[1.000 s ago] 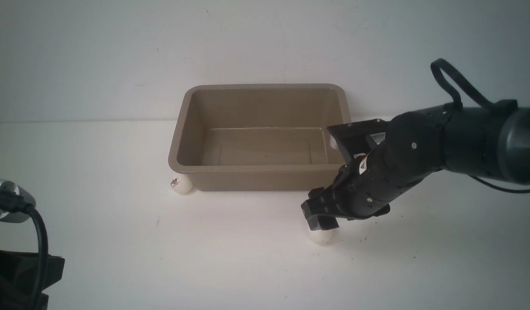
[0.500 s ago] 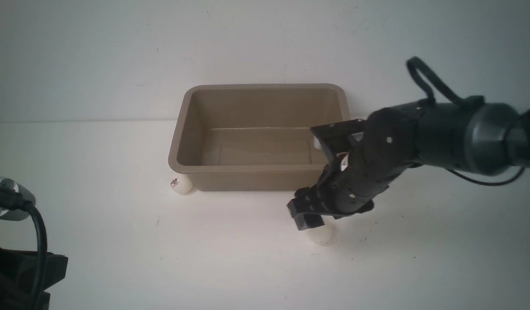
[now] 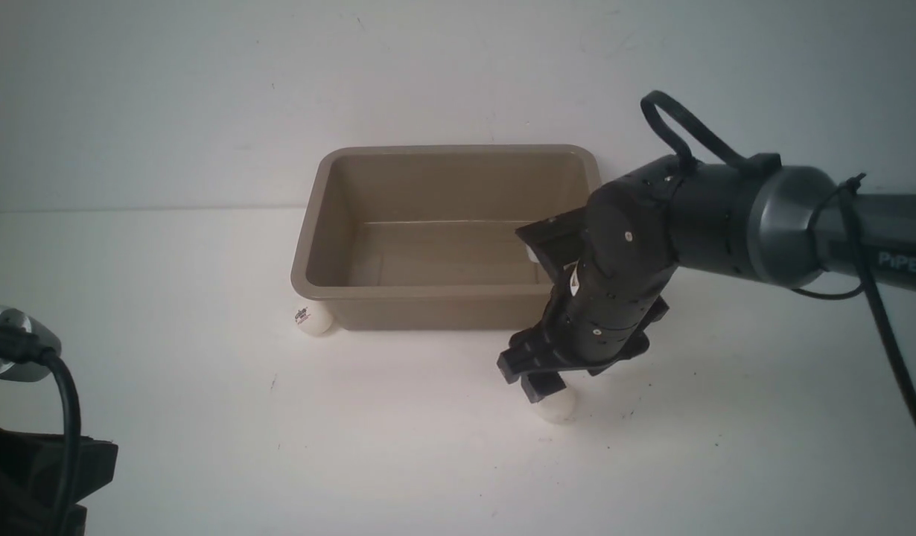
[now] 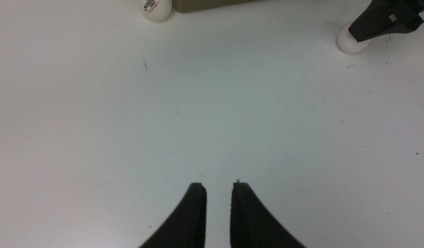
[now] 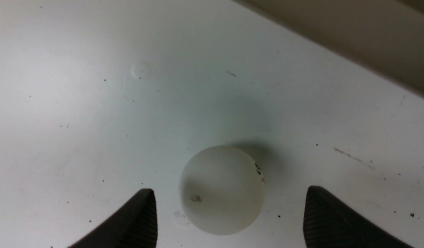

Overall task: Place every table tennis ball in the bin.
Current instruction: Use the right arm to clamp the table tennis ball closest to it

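Two white table tennis balls lie on the white table. One ball (image 3: 556,408) (image 5: 222,189) (image 4: 348,43) lies in front of the bin's right corner. My right gripper (image 3: 546,387) (image 5: 230,191) stands open just over it, a finger on either side, neither touching it. The other ball (image 3: 313,318) (image 4: 156,7), logo showing, rests against the bin's front left corner. The taupe bin (image 3: 443,313) (image 5: 353,38) stands mid-table with nothing in it. My left gripper (image 4: 218,186) hovers over bare table near the front left, jaws a narrow gap apart, holding nothing.
The left arm's gripper and its black cable (image 3: 63,417) fill the front left corner. The right arm (image 3: 763,223) reaches in from the right, over the table beside the bin. A pale wall (image 3: 458,74) rises just behind the bin.
My right arm has swung left and its wrist has turned, so the open fingers now straddle the near ball. Both balls, the bin and the left arm have stayed put.
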